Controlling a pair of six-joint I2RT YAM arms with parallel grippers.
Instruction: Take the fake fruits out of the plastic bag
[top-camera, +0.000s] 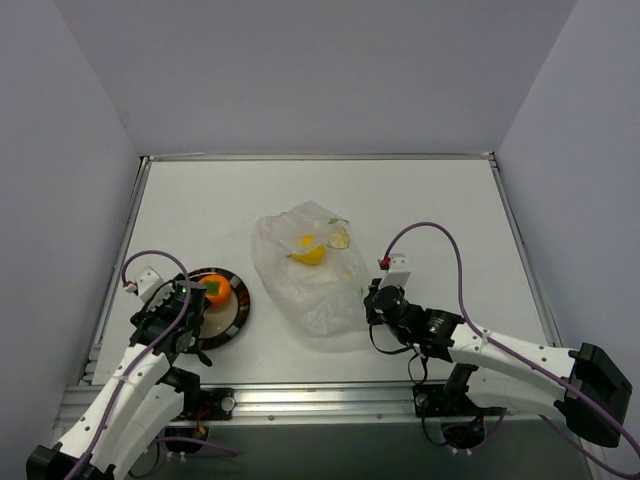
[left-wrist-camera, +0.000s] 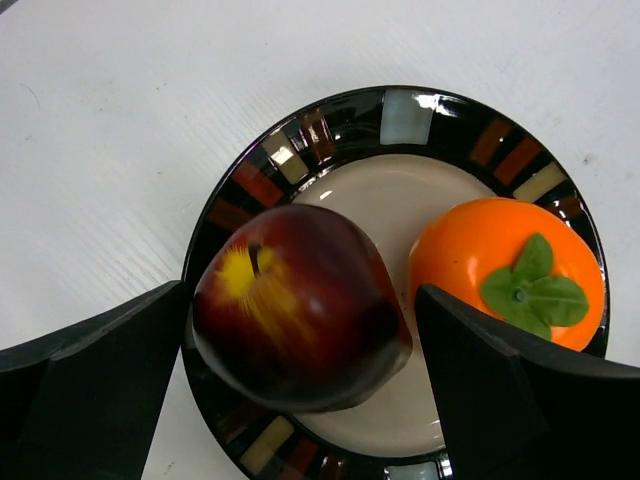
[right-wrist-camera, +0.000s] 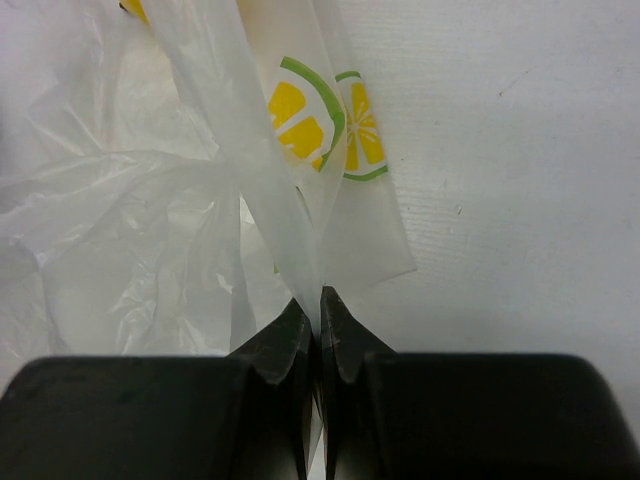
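Clear film dominates the top view: the plastic bag (top-camera: 310, 280) lies mid-table, its long axis running far to near, with the yellow fruit (top-camera: 308, 254) inside its far half. The plate (top-camera: 238, 312) sits well left of it, and the left gripper (top-camera: 186, 305) hangs over it. The right gripper (top-camera: 375, 300) is at the bag's right edge.

From the left wrist, the fingers are spread wide either side of the dark red fruit (left-wrist-camera: 300, 305), which rests on the plate beside the orange fruit (left-wrist-camera: 505, 270).

From the right wrist, the fingers are pressed together, pinching a fold of bag film.

Judging from this, the yellow fruit lies right of the free left gripper. The right gripper is nearer but occupied.
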